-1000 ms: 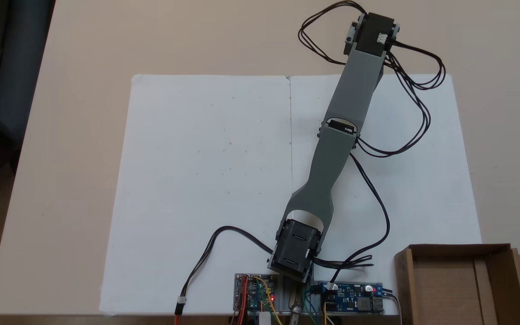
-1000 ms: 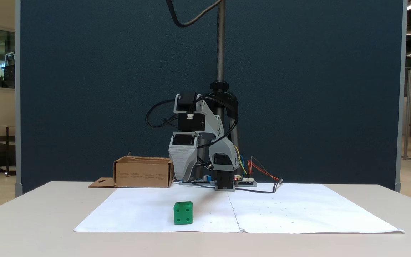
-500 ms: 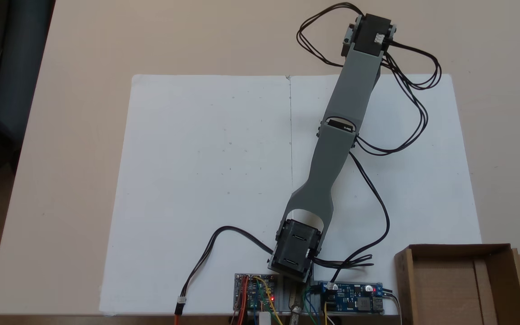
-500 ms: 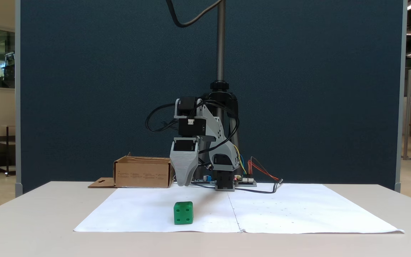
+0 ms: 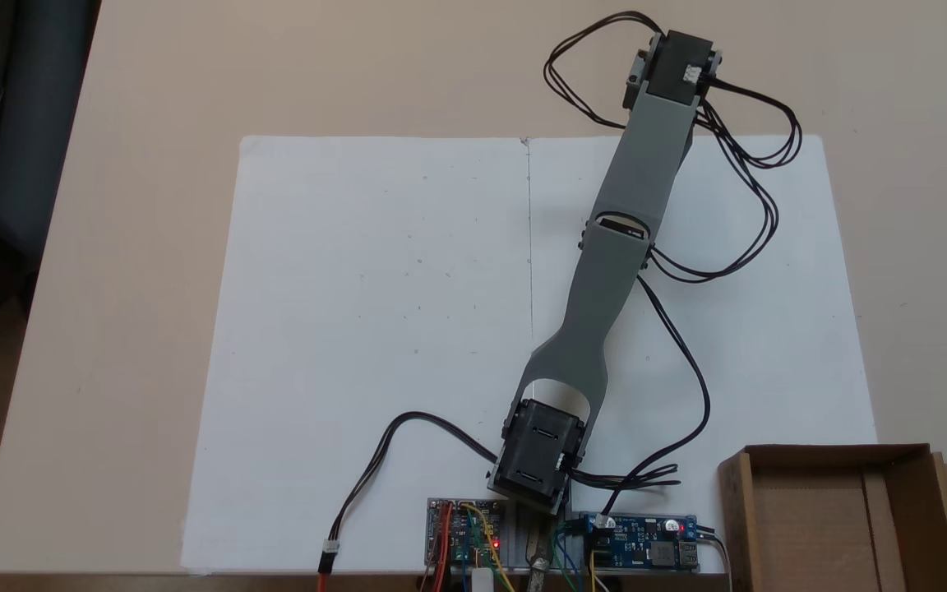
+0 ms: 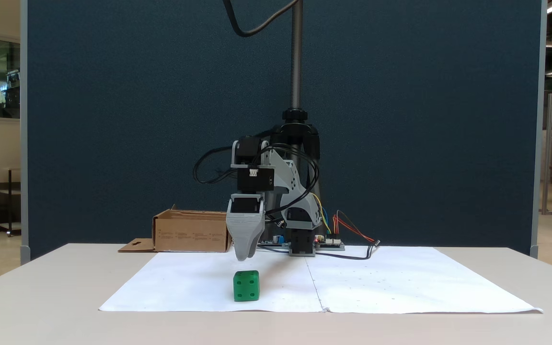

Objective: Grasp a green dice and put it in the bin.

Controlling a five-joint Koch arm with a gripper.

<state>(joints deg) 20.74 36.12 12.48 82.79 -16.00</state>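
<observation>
The arm is stretched out toward the far right of the paper in a fixed view from above, and the gripper [image 6: 243, 256] hangs tip-down just above the green dice [image 6: 246, 286] in a fixed view from the front — near it, not touching; the jaws line up one behind the other here, a single grey wedge with one tip showing, so whether they are parted or closed cannot be told; what is plain is that nothing is held. The dice sits on the white paper sheet [image 6: 391, 285], toward its near edge and a little left of the centre seam in that front view, resting flat with a four-pip face toward the camera. So the score so far: the approach looks well on, the grasp not yet made, the lift, the carry and the drop all left to do — judged from how things lie. The bin [image 5: 835, 518] waits beside the arm's base, at the lower right from above and at the left behind the gripper from the front, well apart from the dice; its floor looks bare. The count: one green dice; one bin; one gripper; one paper sheet with a seam down the middle; two circuit boards [image 5: 465, 538] by the base.
</observation>
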